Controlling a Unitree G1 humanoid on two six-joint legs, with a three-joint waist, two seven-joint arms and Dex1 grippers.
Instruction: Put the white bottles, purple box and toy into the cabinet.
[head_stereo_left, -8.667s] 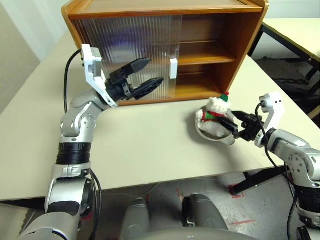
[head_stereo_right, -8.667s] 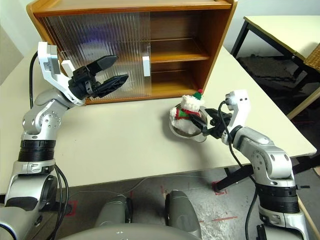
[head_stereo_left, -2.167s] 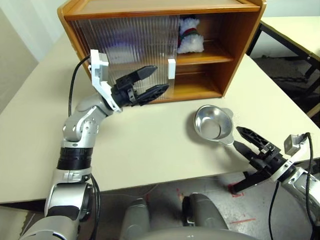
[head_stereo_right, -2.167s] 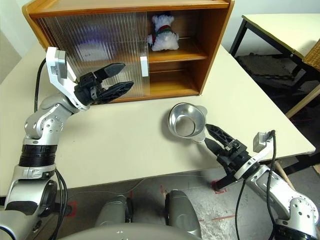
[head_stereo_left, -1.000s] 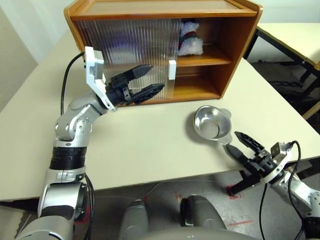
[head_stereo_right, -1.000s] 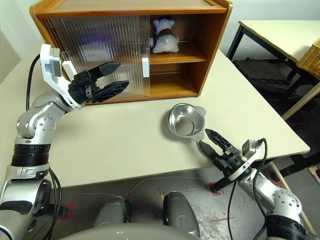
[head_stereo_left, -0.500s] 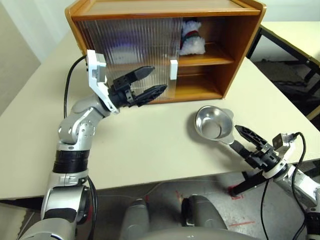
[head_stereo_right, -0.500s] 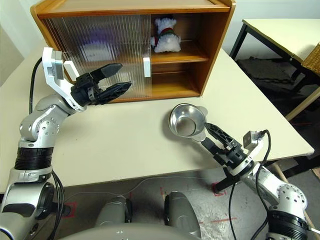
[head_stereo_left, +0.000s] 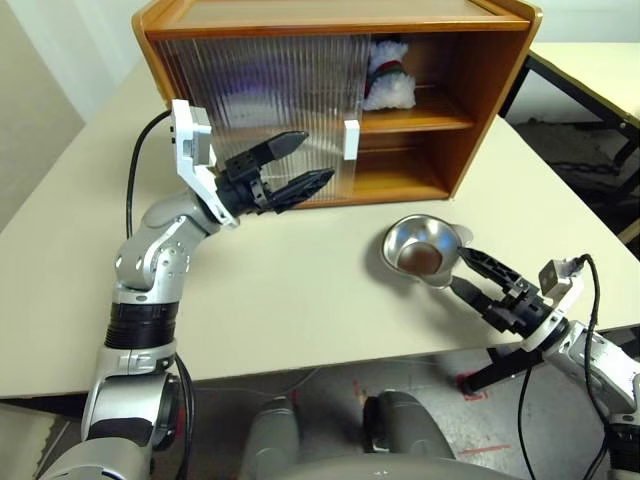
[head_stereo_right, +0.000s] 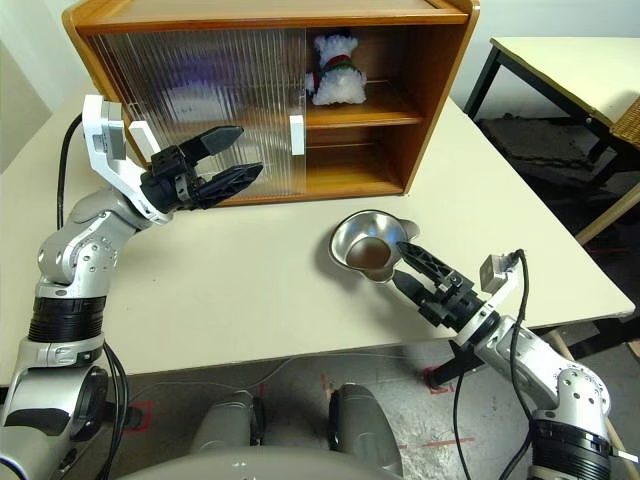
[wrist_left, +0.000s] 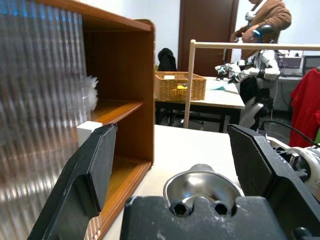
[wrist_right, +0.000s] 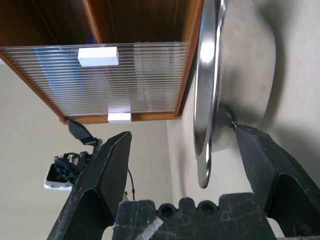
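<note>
The toy (head_stereo_left: 388, 82) lies on the upper shelf in the open right half of the cabinet (head_stereo_left: 490, 90). The white bottles and the purple box are hidden; a faint purplish blur shows through the ribbed doors (head_stereo_left: 260, 110). My left gripper (head_stereo_left: 318, 157) hangs open, holding nothing, in front of the doors near the lower white handle (head_stereo_left: 351, 140). Low at the table's near right edge, my right gripper (head_stereo_left: 460, 268) is open. Its fingers stand on either side of the near rim of the steel bowl (head_stereo_left: 418, 250), and one fingertip (wrist_right: 238, 129) touches the bowl's outer wall.
The bowl sits on the cream table (head_stereo_left: 300, 290) in front of the cabinet's open side. A second table (head_stereo_left: 590, 60) stands to the right with a gap between. The left wrist view shows a wicker basket (wrist_left: 180, 85) and a person (wrist_left: 265, 17) far behind.
My right gripper was already at the bowl and has moved slightly left, so that its open fingers now straddle the rim. The left arm has stayed in place.
</note>
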